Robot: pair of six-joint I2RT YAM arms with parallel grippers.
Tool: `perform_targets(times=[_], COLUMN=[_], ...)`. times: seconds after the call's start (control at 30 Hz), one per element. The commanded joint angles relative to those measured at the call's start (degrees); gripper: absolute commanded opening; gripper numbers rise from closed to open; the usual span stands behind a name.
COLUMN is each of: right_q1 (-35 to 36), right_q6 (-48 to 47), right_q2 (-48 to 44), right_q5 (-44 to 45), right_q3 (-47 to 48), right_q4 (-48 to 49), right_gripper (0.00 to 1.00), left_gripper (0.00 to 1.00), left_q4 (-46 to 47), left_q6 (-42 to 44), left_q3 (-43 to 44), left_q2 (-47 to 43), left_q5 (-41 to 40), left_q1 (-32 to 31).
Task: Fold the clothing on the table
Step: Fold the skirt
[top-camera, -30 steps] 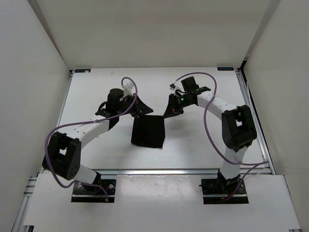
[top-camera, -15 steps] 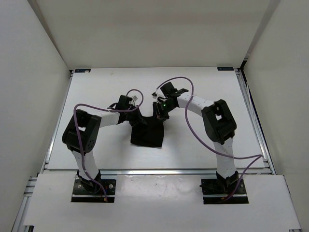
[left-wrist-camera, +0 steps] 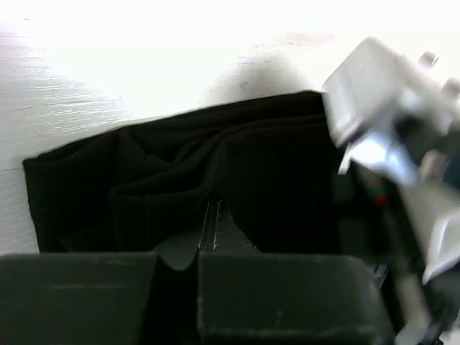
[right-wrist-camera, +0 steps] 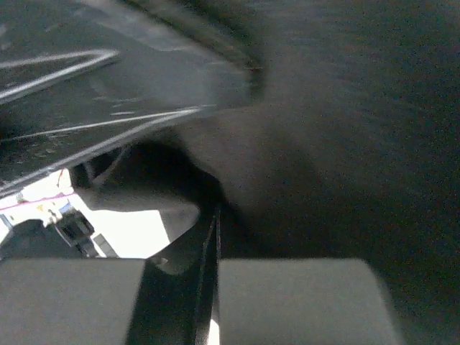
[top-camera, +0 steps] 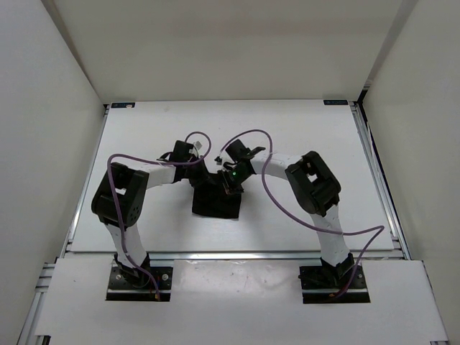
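- Left gripper (top-camera: 204, 177): clenched, fingers pressed flat together. Black fabric is pinched at the tips. It sits at the upper left edge of the clothing, near the centre of the top view.
- Right gripper (top-camera: 230, 184): clenched, fingers meeting in a thin seam. Fabric gathers into a ridge at the tips. It sits at the upper right edge of the clothing, close beside the left gripper.
- Clothing (top-camera: 214, 205): plain black matte garment in a compact, roughly square bundle. It lies mid-table, just below both grippers in the top view. Soft folds run toward the left fingertips in the left wrist view. It fills most of the right wrist view.
- Table (top-camera: 309, 136): flat white surface with metal rail edges, bearing the garment.
- Cables (top-camera: 267, 194): purple, one looping along each arm.
- Right arm link (left-wrist-camera: 374, 86): white, blurred, at the right of the left wrist view.
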Motion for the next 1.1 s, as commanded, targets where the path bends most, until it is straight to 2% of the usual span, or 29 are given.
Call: perform_targets(times=[0.0,0.1,0.33,0.53,0.7,0.8,1.07], right_q1=[3.3,6.0,9.7,3.2,-4.2,-6.7,-7.1], right_q6=[-1.6,-3.8,-8.9,-5.4,-3.1,-1.1,0.0], right_q2=[-0.7,-3.5,-17.5,-24.3,-17.3,-10.3,1.8], right_q5=[-2.6,-4.3,-4.5,-0.1,-0.5,-2.9,-8.6], right_q3=[0.4,-2.0,-11.5,-15.7,-9.7,-1.0,13.2], right_q4=[1.0,-1.2,-6.9,-3.7,-0.1,1.1,-1.2], right_gripper=[0.0,0.0,0.0,0.02,0.02,0.01,0.01], left_gripper=[0.0,0.0,0.0,0.0,0.0,0.0,0.03], left_q4=[-4.3,-5.1,-5.2,-4.3,-4.0,-4.0,-5.2], left_q6=[2.9,3.7,4.3,3.1,1.8,1.4,1.5], left_q3=[0.4,1.2,1.7,0.1,-3.3,-5.7,-11.4], left_q2=[-0.4,-0.4,0.2,-4.5,-13.2,-17.2,-22.8], left_q5=[-3.3,-3.8,-3.4,-0.2,1.9,3.8,2.9], left_q1=[1.1,1.8,3.8,4.4,5.2,6.0,5.2])
